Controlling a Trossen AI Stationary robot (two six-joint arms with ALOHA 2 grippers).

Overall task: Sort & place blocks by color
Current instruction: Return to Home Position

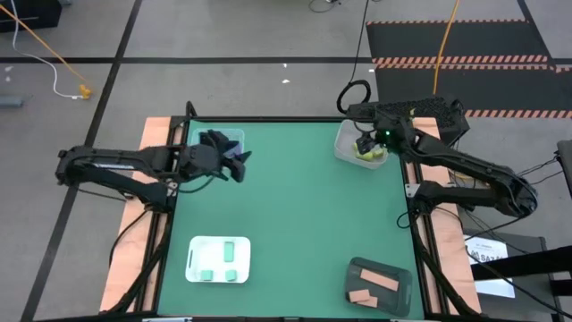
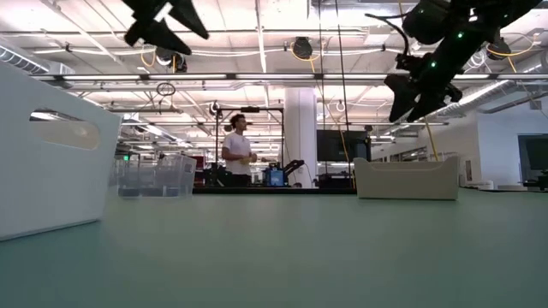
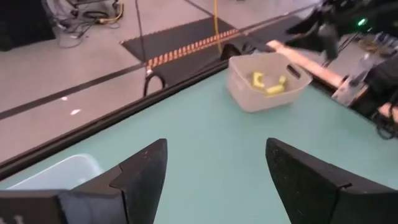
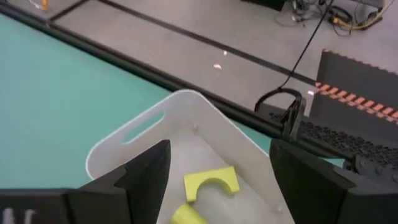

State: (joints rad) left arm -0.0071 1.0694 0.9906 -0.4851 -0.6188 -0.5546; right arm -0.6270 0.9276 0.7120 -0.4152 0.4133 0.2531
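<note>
A green table top (image 1: 295, 206) is seen, ringed by grey floor (image 1: 268, 36) and a striped mat (image 1: 456, 61). Beyond it (low view only) a person (image 2: 237, 152) stands under ceiling lights (image 2: 257, 77). Nearest, mint green blocks (image 1: 219, 264) are laid in a white tray (image 1: 189, 259) and salmon blocks (image 1: 382, 283) in a dark tray (image 1: 402, 292). Farther off, the left gripper (image 1: 239, 164) is held wide and empty above the far-left tub (image 1: 234, 136). Yellow blocks (image 3: 267, 84), a yellow arch (image 4: 211, 180) among them, are lodged in the far-right tub (image 4: 109, 155), over which the right gripper (image 1: 368, 145) is spread, nothing gripped.
</note>
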